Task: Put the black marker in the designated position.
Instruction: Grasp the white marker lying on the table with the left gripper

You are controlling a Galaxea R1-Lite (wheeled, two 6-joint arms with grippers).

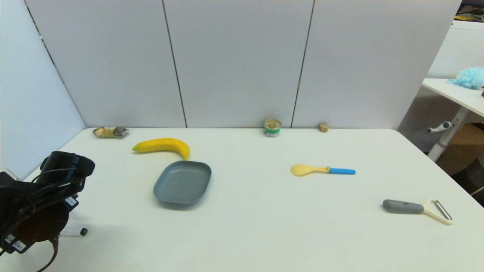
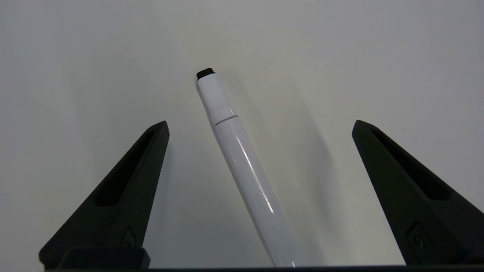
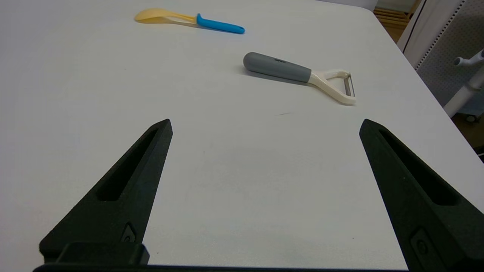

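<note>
The black marker [image 2: 242, 162], a slim white pen with a small black end, lies flat on the white table. In the head view only its black tip and a bit of white barrel [image 1: 77, 231] show beside my left arm at the near left. My left gripper [image 2: 260, 126] hangs open just above the marker, one finger on each side of the barrel, neither touching it. My right gripper [image 3: 266, 124] is open over bare table at the near right and holds nothing; it is out of the head view.
A grey tray [image 1: 182, 182] sits left of centre with a banana [image 1: 162, 146] behind it. A yellow spoon with a blue handle [image 1: 322, 170] and a grey-handled peeler [image 1: 416, 209] lie on the right. A can [image 1: 272, 127], a small cork [image 1: 323, 127] and a wrapped item [image 1: 110, 132] stand along the back wall.
</note>
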